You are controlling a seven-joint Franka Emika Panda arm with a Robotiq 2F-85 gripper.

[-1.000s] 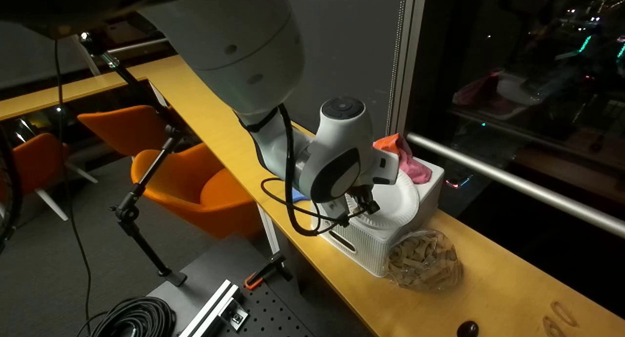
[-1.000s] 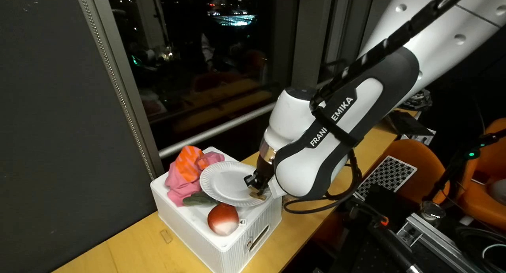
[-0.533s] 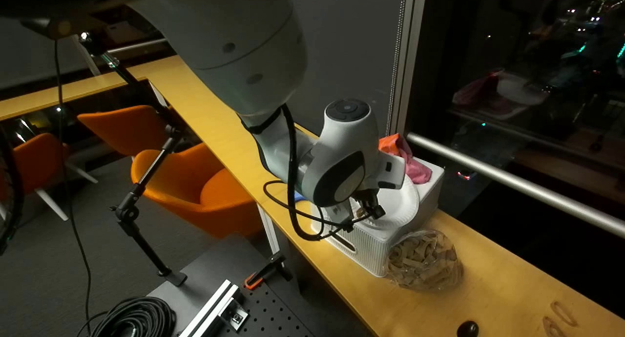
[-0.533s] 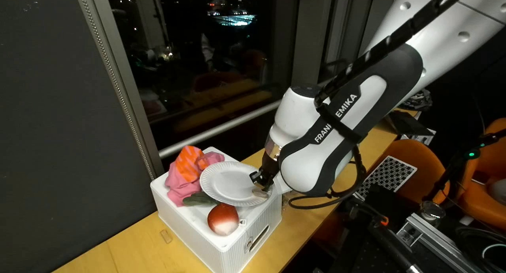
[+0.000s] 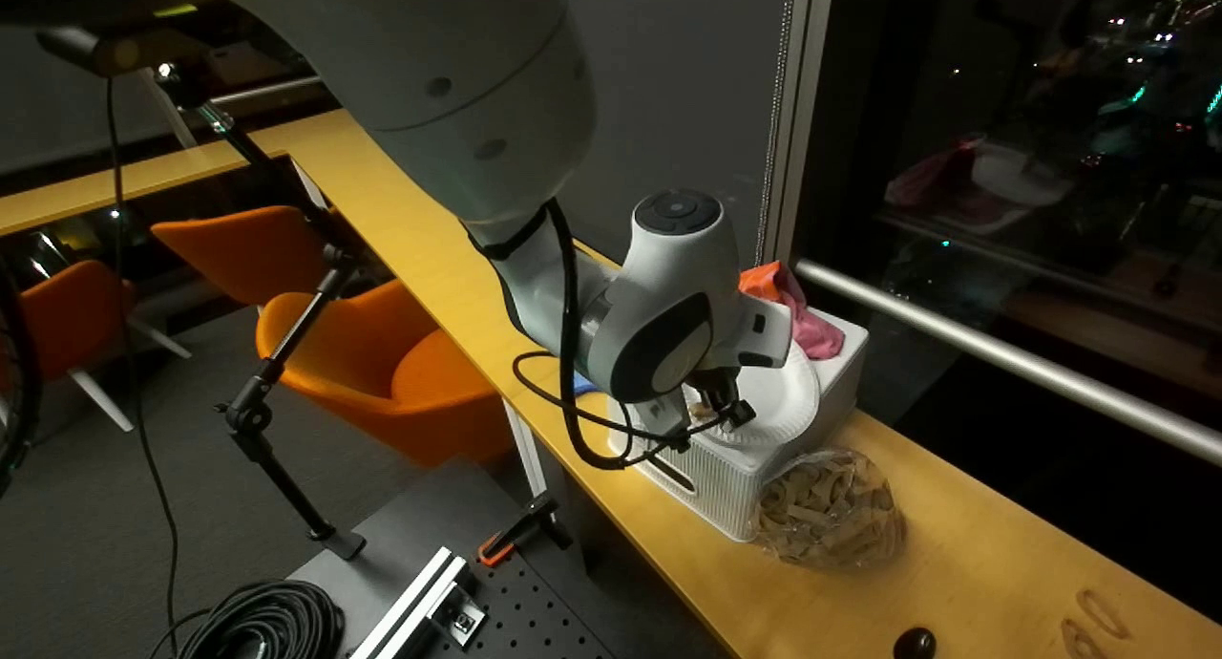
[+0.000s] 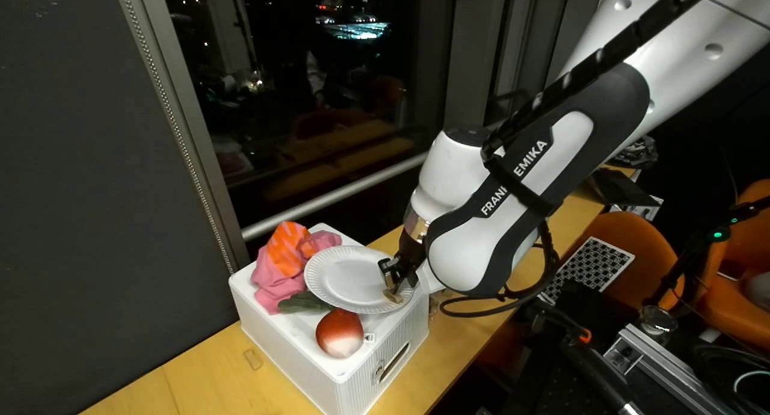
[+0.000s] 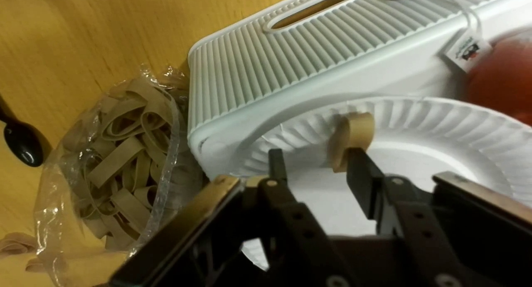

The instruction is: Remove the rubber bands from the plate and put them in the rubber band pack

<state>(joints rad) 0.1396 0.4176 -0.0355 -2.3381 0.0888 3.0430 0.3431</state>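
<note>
tan flat rubber band loop (image 7: pixel 362 129) on white round fluted paper plate (image 7: pixel 440 116), at far rim in wrist view. tool (image 7: pixel 318 164) spread, nothing between its tips. likely light, soft, springy; pinch the raised side.

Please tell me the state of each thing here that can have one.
Gripper: open, holding nothing
Rubber band: on the plate near its rim, partly hidden by the gripper
Plate: face up on the white bin
Rubber band pack: filled with bands, mouth apparently open
Pink-orange cloth: crumpled on the bin
Black spoon: lying on the table
</note>
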